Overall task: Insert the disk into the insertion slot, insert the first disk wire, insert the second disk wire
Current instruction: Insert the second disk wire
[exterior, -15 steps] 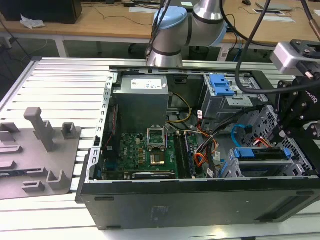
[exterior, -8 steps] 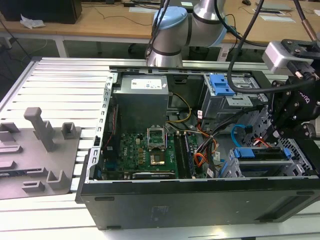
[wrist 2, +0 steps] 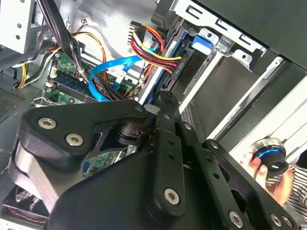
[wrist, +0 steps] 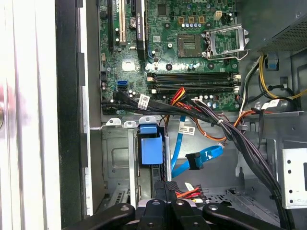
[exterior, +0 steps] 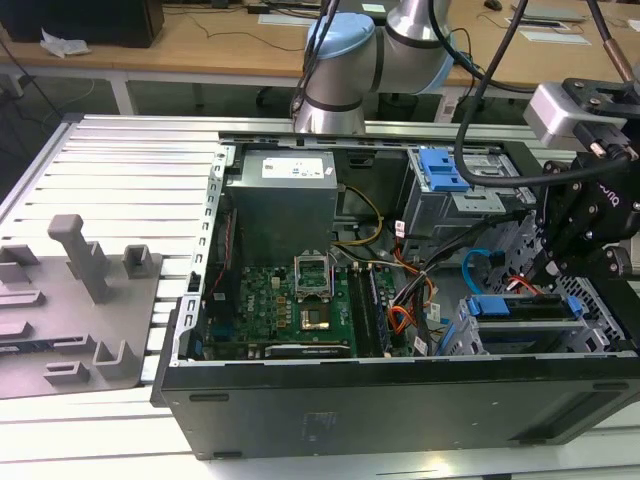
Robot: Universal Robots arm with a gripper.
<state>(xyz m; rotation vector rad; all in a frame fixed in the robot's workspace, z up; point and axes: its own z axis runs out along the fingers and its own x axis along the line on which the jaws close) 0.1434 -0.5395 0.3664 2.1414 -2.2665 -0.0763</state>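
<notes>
The disk (exterior: 520,308), in its blue carrier (wrist: 151,149), sits inside the insertion slot (wrist: 115,158), the low perforated cage at the case's front on the exterior view's right. My gripper (exterior: 541,274) hangs over the disk's rear edge. Its fingers (wrist: 159,191) are pressed together at the black connector (wrist 2: 171,67) of a red, yellow and black wire bundle (wrist 2: 153,40), which lies against the disk's edge. A light blue flat wire (wrist: 201,155) lies loose beside the cage with its plug free.
The open computer case (exterior: 400,400) lies on a slatted aluminium table (exterior: 110,170). Motherboard (exterior: 290,300), power supply (exterior: 280,200) and a taller bay with blue latch (exterior: 445,170) are inside. Black cable bundles (wrist: 230,134) cross near the cage. A hand holding a knob (wrist 2: 269,158) is beside the case.
</notes>
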